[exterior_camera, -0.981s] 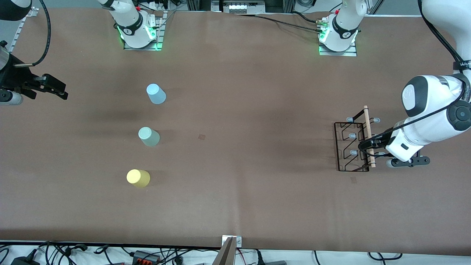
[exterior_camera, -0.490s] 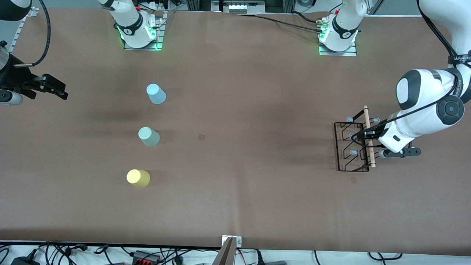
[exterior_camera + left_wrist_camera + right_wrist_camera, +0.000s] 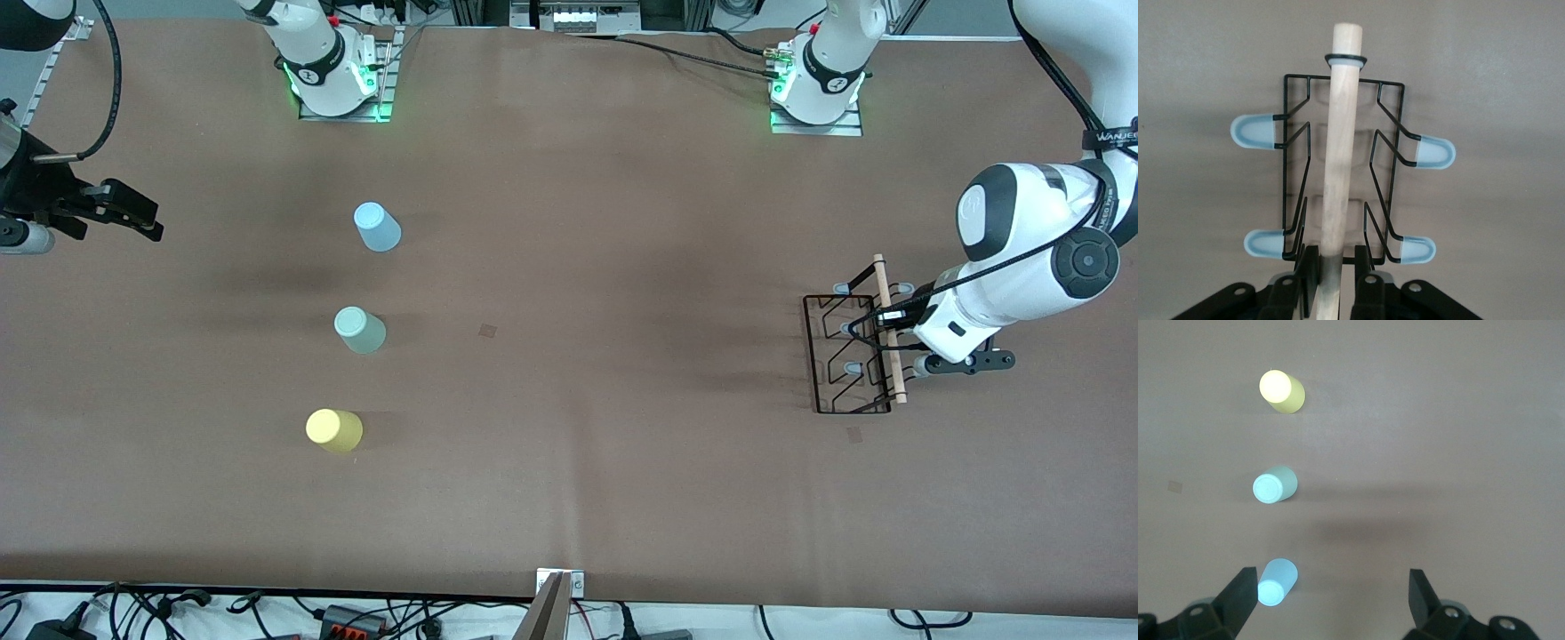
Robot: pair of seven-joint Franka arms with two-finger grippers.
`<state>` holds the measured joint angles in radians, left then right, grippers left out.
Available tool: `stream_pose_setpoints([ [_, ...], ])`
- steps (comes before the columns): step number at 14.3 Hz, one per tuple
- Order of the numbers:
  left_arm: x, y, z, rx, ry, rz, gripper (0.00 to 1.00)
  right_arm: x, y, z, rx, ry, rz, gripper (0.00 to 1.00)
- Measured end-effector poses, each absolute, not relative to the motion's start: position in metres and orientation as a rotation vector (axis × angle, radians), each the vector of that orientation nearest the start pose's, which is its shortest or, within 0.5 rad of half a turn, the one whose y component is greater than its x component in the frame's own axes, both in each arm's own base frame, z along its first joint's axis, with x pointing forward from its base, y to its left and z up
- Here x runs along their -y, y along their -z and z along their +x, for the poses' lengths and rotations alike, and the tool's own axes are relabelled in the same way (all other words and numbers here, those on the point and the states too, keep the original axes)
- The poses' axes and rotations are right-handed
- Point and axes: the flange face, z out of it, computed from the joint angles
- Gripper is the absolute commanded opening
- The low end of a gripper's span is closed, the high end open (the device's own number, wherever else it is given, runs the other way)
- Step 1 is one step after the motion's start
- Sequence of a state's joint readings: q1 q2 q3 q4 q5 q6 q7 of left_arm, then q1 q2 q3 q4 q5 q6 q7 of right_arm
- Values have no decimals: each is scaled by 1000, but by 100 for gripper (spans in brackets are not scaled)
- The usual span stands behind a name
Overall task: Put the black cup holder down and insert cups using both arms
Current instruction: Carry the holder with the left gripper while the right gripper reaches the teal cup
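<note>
The black cup holder point(image 3: 849, 356) stands on the bench point(image 3: 569, 498) toward my left arm's end. A second ago my left pincer point(image 3: 1336, 267) was spread and hanging nearer the low end of the wooden rod handle point(image 3: 1338, 153); it has since slid along the rod and is still closing on it. I judge the rack not yet ready to lift. The left wrist view shows the black fingers point(image 3: 1309, 270) standing on both sides of the rod, which my arm hides from the front. The light blue cup point(image 3: 377, 227), pale green cup point(image 3: 359, 330) and yellow cup point(image 3: 333, 430) stand in a row toward my right arm's end. My right pincer point(image 3: 1331, 593) waits spread wide over them.
</note>
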<state>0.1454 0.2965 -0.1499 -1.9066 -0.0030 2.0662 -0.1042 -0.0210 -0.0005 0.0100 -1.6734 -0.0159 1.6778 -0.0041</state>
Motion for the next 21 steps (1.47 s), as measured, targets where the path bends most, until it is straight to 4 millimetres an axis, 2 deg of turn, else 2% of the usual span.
stream_pose_setpoints([
  [2, -2, -334, 602, 168, -213, -3169, 2, 8, -585, 561, -8, 7, -3157, 100],
  [7, 2, -337, 603, 156, -205, -3170, 0, 8, -584, 562, -8, 3, -3157, 100],
  [8, 8, -343, 604, 139, -210, -3173, 0, 8, -583, 562, -8, 2, -3157, 100],
  [10, 33, -369, 607, 82, -252, -3177, 0, 8, -582, 563, -8, -1, -3157, 100],
  [14, 110, -446, 611, 34, -247, -3192, 0, 5, -571, 567, -9, -31, -3141, 100],
  [17, 190, -499, 593, -14, -223, -3212, 0, -6, -530, 583, -19, -122, -3061, 100],
  [19, 250, -508, 571, -12, -226, -3213, 0, -28, -490, 600, 29, -174, -3058, 100],
  [21, 306, -493, 551, -10, -263, -3206, 0, -65, -451, 611, 92, -226, -3067, 100],
])
